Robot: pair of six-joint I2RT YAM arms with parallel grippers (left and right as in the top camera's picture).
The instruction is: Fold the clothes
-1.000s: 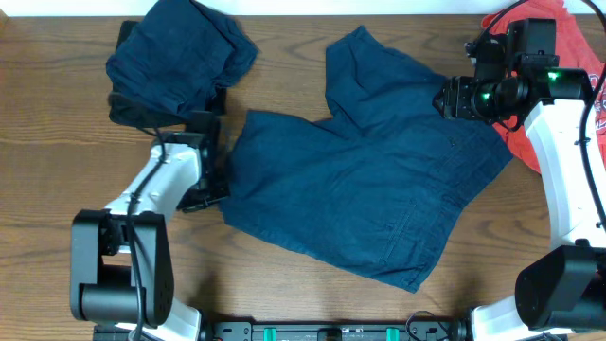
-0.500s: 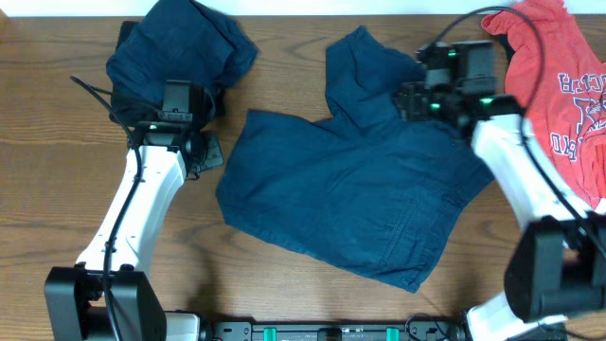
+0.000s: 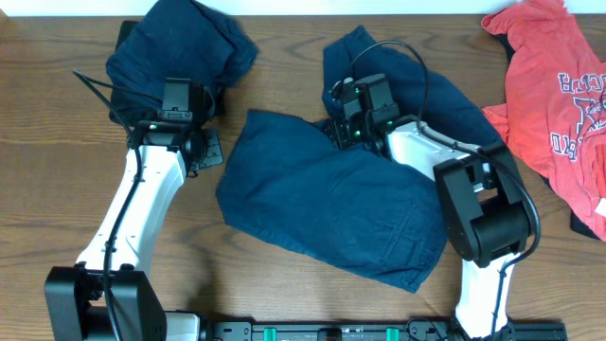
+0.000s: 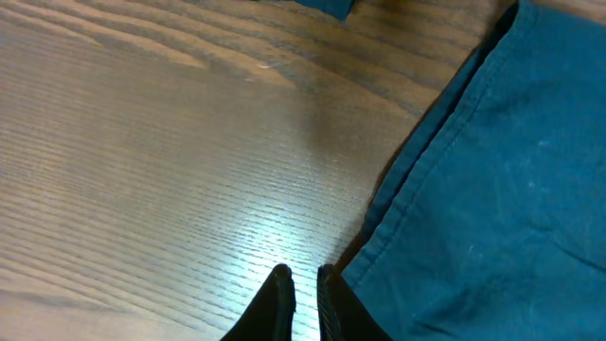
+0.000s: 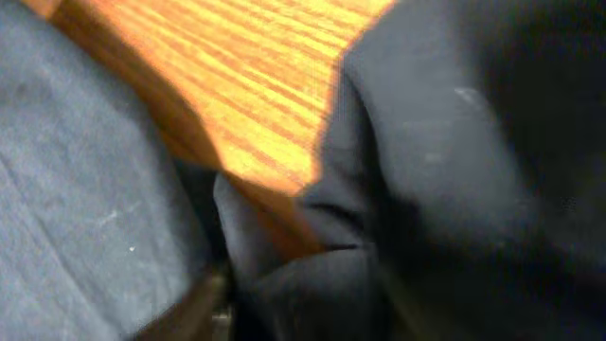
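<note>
My R gripper (image 3: 343,121) sits on the navy shorts (image 3: 331,204) at frame centre; clenched or not, can't tell. L gripper (image 4: 304,287) is pinched empty beside the hem. Risk: R grabs both layers, so the fold bunches.

Wood-grain table, rail and pale strip

The brown table (image 4: 142,142) lies bare ahead of and to the left of the left gripper (image 4: 303,284), with a soft sheen just ahead of it. Well behind the gripper, a black rail (image 3: 379,332) with green marks runs along the near edge. Far ahead, a pale strip (image 3: 284,8) borders the far edge.
</note>
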